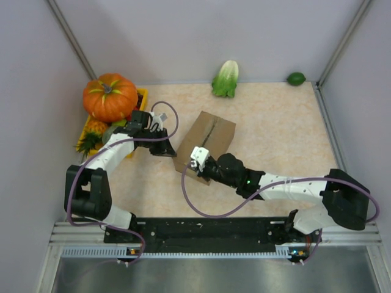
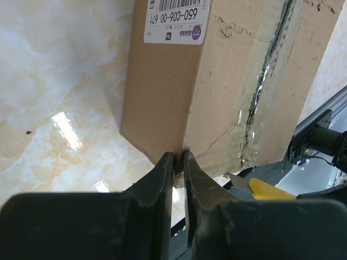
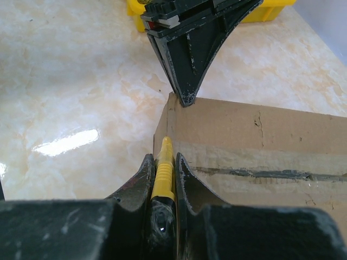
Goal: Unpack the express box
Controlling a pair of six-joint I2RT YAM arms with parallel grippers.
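- Express box [image 1: 206, 141] sits mid-desk at an angle, between the two arms. Its flaps lie flat and the taped seam [image 3: 260, 173] looks uncut, so I judge the unpacking barely begun.
- Left hand [image 2: 178, 158] has its fingers together, the tip pressed on a top corner of the box, seemingly steadying it.
- Right hand [image 3: 164, 160] is clamped on a yellow cutter [image 3: 162, 173], whose tip meets the seam's near end.
- Left to do: slit the tape, fold back the flaps, lift out the hidden contents.
- Desk [image 1: 281, 140] is glossy, marble-patterned and shows glare. A pumpkin [image 1: 110, 97], pineapple [image 1: 91, 137] and yellow crate [image 1: 142, 96] crowd its far-left corner, with leafy greens [image 1: 226, 78] and a lime [image 1: 296, 78] along the back. Plain pale walls enclose it.
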